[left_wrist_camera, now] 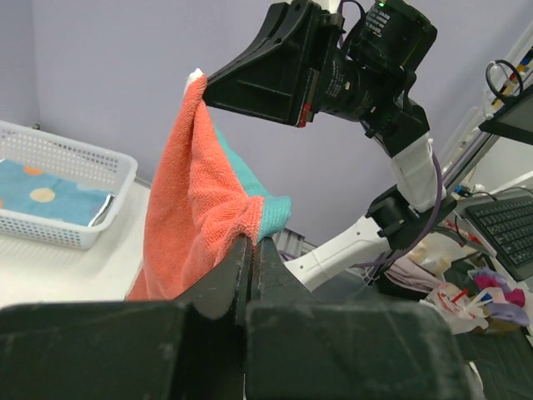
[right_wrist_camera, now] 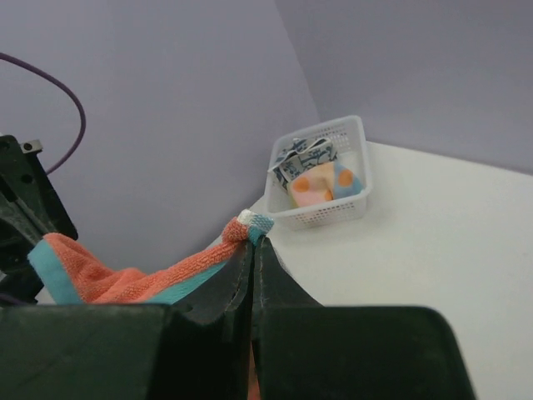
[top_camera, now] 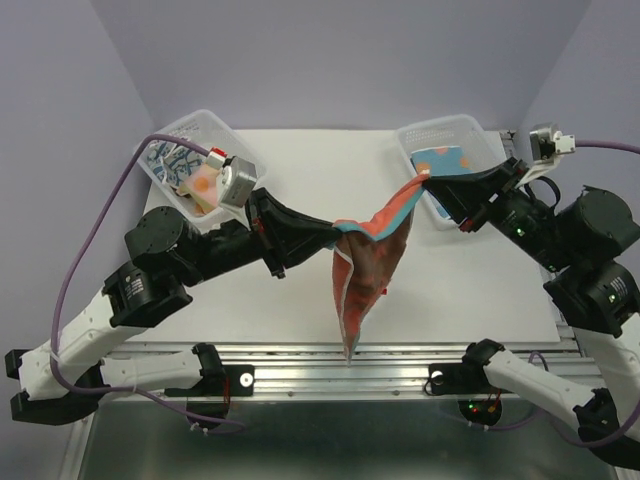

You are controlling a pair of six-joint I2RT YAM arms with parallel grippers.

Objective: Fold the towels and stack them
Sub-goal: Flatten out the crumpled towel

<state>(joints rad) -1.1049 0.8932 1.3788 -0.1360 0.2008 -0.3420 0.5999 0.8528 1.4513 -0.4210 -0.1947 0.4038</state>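
Observation:
A red-orange towel with a teal edge (top_camera: 368, 262) hangs in the air above the table's near middle, stretched between both grippers and drooping to a point near the front edge. My left gripper (top_camera: 335, 233) is shut on its left corner (left_wrist_camera: 260, 223). My right gripper (top_camera: 425, 180) is shut on its right corner (right_wrist_camera: 254, 227). In the left wrist view the towel (left_wrist_camera: 196, 200) rises toward the right arm. More towels lie in the baskets: a blue one with orange dots (top_camera: 440, 160) at the back right, patterned ones (top_camera: 185, 170) at the back left.
Two white plastic baskets stand at the table's back corners, the left one (top_camera: 200, 127) and the right one (top_camera: 458, 128). The left basket (right_wrist_camera: 333, 212) also shows in the right wrist view. A white mat (top_camera: 300, 180) covers the table. A metal rail (top_camera: 330, 362) runs along the front edge.

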